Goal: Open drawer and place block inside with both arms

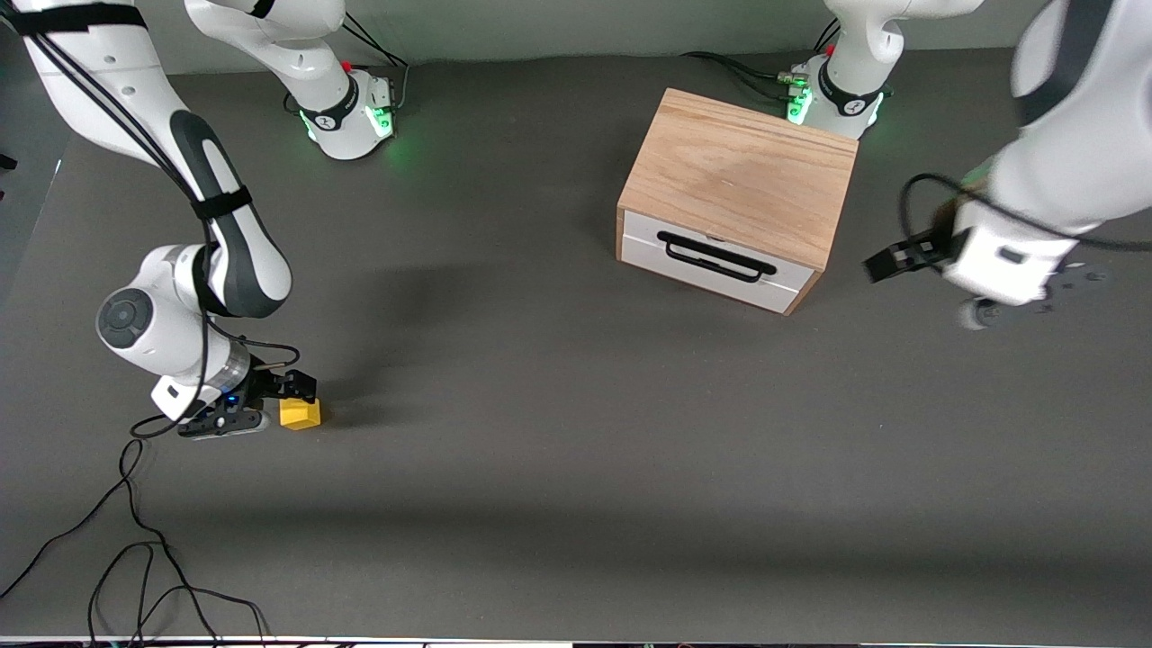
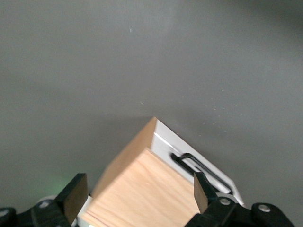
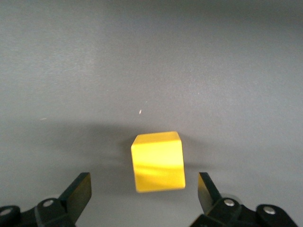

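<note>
The small yellow block [image 1: 300,413] sits on the dark table toward the right arm's end. My right gripper [image 1: 284,404] is low beside it and open. In the right wrist view the block [image 3: 157,161] lies just ahead of the open fingers [image 3: 81,188], not between them. The oak box [image 1: 742,175] stands near the left arm's base. Its white drawer [image 1: 711,265] is shut, with its black handle [image 1: 715,256] facing the front camera. My left gripper [image 1: 889,260] is open and empty in the air beside the box. The left wrist view shows the box top [image 2: 147,194] and the handle [image 2: 201,166].
Loose black cables [image 1: 135,540] trail on the table near the front edge at the right arm's end. The green-lit arm bases [image 1: 355,112] stand along the back edge, one [image 1: 832,99] right by the box.
</note>
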Controlling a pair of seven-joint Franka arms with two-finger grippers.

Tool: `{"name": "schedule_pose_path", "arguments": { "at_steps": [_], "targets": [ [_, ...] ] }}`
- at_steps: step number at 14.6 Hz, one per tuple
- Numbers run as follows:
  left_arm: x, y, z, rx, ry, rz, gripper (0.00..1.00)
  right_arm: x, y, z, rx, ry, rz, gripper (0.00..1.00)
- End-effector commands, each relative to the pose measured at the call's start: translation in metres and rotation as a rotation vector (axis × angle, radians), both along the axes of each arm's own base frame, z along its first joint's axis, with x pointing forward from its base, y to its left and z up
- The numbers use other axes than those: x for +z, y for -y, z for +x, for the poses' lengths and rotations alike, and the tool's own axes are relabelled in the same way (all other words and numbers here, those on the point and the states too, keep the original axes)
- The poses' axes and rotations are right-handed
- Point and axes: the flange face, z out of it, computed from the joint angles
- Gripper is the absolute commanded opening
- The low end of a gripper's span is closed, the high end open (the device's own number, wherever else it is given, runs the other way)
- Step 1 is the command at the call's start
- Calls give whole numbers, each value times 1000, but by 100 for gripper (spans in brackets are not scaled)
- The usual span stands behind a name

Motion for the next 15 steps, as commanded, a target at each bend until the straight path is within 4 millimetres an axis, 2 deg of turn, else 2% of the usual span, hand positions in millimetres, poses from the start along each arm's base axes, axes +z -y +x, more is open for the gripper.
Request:
{"name": "schedule_pose_path", "arguments": {
  "at_steps": [1, 4, 7, 9, 11, 12, 15],
  "targets": [
    [-36, 44, 2, 183, -60, 36, 100, -26, 4, 3, 21, 26, 1, 100],
    [-86, 99, 0, 370, -97, 120, 100, -45, 4, 3, 23, 32, -4, 100],
    [-150, 142, -10, 440, -151, 201, 100, -48, 7, 5, 18, 30, -4, 99],
    [-187, 155, -18, 501, -158, 235, 99, -48, 7, 5, 18, 30, -4, 68],
    [-220, 167, -29, 505, -190, 280, 99, -48, 7, 5, 23, 29, -5, 52],
    [-232, 172, -36, 504, -203, 300, 98, -48, 7, 5, 23, 29, -5, 49],
    [-259, 172, -41, 524, -251, 326, 98, -40, 6, 6, 23, 36, -5, 48]
  ]
}}
